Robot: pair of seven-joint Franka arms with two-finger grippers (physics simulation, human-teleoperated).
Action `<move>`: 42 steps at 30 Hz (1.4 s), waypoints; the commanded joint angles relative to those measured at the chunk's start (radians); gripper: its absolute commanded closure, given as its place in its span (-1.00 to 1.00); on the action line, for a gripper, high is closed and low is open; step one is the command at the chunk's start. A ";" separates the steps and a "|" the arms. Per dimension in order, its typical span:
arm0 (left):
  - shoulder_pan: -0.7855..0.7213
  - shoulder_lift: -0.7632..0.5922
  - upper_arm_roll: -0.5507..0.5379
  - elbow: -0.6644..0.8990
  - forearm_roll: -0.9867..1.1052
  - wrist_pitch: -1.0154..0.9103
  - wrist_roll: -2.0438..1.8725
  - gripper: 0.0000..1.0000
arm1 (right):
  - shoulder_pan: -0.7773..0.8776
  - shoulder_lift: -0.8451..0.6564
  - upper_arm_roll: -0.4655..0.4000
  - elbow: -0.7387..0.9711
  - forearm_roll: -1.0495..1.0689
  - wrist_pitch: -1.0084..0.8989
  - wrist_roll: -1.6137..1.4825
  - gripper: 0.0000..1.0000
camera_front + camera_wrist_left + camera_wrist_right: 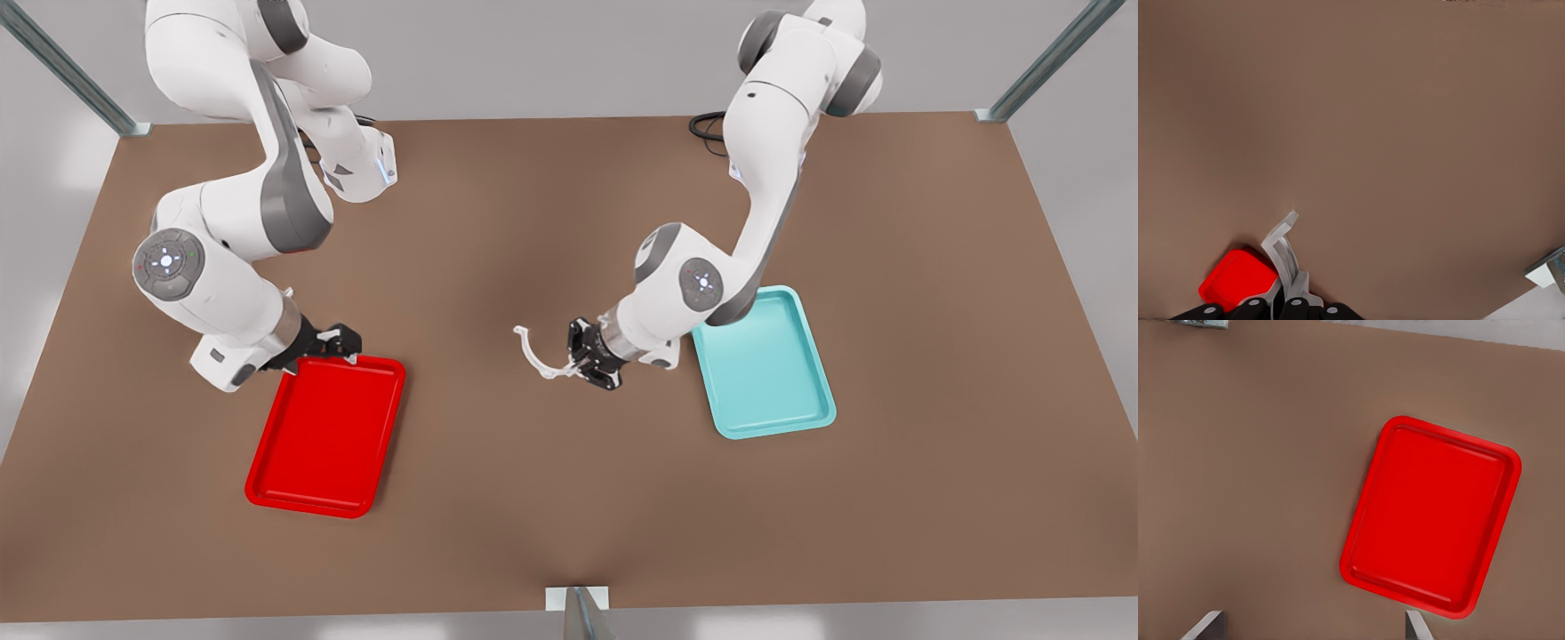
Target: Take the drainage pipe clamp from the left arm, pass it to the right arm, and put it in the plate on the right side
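L gripper point(589, 356) clamped on one end of the drainage pipe clamp point(536, 353) above mid-table, its arc pointing twd the R gripper point(342, 345) — fingers apart, well off, hovering at the edge of the red plate point(325, 436).

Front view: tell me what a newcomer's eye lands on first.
Two bright trays on the brown table: the red plate at the front view's left, a teal tray at its right. Between them the left gripper holds the white drainage pipe clamp; the right gripper, open, hovers at the plate's far edge.
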 commanded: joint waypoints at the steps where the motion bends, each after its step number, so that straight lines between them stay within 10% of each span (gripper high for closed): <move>1: -0.012 0.005 0.001 0.009 0.001 0.056 -0.725 0.57 | 0.047 0.020 0.020 0.016 0.011 0.137 0.177 -1.00; 14: -0.046 0.022 -0.008 0.009 0.029 0.067 -0.598 0.57 | 0.098 0.031 0.225 -0.043 -0.071 0.220 0.402 -1.00; 38: -0.043 0.022 -0.015 0.008 0.007 0.066 -0.599 0.57 | 0.182 0.152 0.224 -0.077 -0.223 0.330 0.397 -1.00; 42: -0.043 0.022 -0.013 0.008 -0.005 0.066 -0.598 0.57 | 0.188 0.158 0.224 -0.077 -0.242 0.341 0.397 -0.17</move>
